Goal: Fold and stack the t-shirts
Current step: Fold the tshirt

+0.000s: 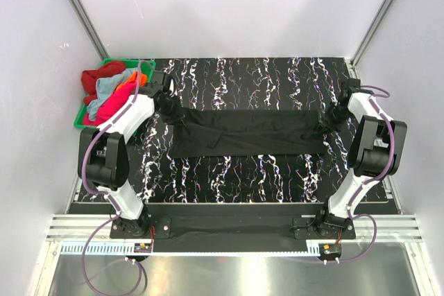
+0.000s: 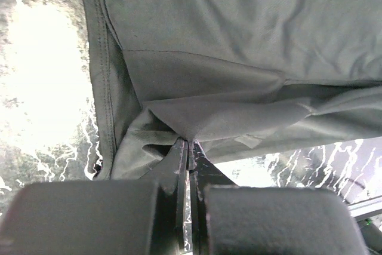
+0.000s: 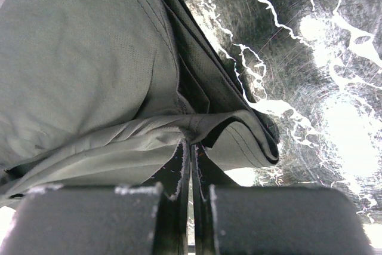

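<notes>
A black t-shirt [image 1: 246,132] lies stretched as a long band across the middle of the marbled table. My left gripper [image 1: 175,112] is shut on its left end; the left wrist view shows the jaws closed on a pinched fold of the cloth [image 2: 197,117]. My right gripper [image 1: 331,117] is shut on its right end; the right wrist view shows the jaws closed on a layered hem [image 3: 215,126]. More t-shirts, red [image 1: 95,80], light blue [image 1: 111,89], orange [image 1: 129,82] and magenta-pink [image 1: 112,107], lie heaped at the far left.
The heap sits in a green plastic bin [image 1: 81,115] at the table's far left corner, just behind my left arm. White walls with metal posts close the table's back and sides. A metal rail runs along the near edge by the arm bases.
</notes>
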`<action>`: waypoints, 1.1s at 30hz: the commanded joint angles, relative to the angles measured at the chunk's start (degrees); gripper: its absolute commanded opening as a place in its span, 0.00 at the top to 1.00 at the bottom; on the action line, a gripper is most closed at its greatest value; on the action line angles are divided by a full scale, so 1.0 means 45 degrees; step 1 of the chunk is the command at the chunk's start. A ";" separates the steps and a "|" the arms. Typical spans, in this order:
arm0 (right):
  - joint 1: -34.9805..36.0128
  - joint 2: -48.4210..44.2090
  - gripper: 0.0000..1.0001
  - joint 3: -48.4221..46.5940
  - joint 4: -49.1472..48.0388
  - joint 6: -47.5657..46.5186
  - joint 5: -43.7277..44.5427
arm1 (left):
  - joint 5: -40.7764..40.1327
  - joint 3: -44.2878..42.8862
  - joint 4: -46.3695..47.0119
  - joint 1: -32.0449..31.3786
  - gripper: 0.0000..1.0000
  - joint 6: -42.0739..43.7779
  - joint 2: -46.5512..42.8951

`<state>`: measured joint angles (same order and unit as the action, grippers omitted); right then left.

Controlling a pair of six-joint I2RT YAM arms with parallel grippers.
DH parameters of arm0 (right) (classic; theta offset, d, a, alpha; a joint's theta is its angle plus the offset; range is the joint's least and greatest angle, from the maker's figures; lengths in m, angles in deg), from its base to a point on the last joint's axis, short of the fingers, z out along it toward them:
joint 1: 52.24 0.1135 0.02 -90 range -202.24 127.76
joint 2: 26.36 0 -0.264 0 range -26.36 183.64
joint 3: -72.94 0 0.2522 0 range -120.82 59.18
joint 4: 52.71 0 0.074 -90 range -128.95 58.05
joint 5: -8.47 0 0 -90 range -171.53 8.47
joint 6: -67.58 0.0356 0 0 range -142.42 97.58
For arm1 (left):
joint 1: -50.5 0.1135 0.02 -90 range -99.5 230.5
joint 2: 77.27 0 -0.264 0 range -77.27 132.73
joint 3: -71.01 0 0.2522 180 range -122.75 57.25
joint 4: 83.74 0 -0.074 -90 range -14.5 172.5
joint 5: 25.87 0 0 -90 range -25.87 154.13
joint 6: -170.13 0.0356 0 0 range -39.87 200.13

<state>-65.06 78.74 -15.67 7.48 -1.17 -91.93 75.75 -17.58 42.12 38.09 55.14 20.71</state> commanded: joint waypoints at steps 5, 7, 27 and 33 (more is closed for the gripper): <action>-0.0042 0.0355 1.00 -0.1022 0.0169 -0.0094 0.0024 | -0.0277 -0.0383 0.0263 0.0198 1.00 -0.0227 -0.0307; -0.0042 0.0512 1.00 -0.1178 0.0150 -0.0095 0.0102 | -0.0296 -0.0422 0.0263 0.0217 1.00 -0.0246 -0.0230; -0.0061 0.3266 0.80 -0.4186 0.0773 -0.0290 0.0960 | -0.1914 -0.1905 -0.1005 0.0276 0.57 0.0514 0.0711; -0.0023 0.1218 0.64 -0.3039 0.1165 -0.0466 0.1588 | -0.1568 -0.0445 -0.1183 0.0023 0.53 0.0789 -0.1632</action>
<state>-65.04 91.90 -30.89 10.43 -2.35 -87.23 69.02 -21.60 38.07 38.97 57.22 20.68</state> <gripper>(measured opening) 0.354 0.487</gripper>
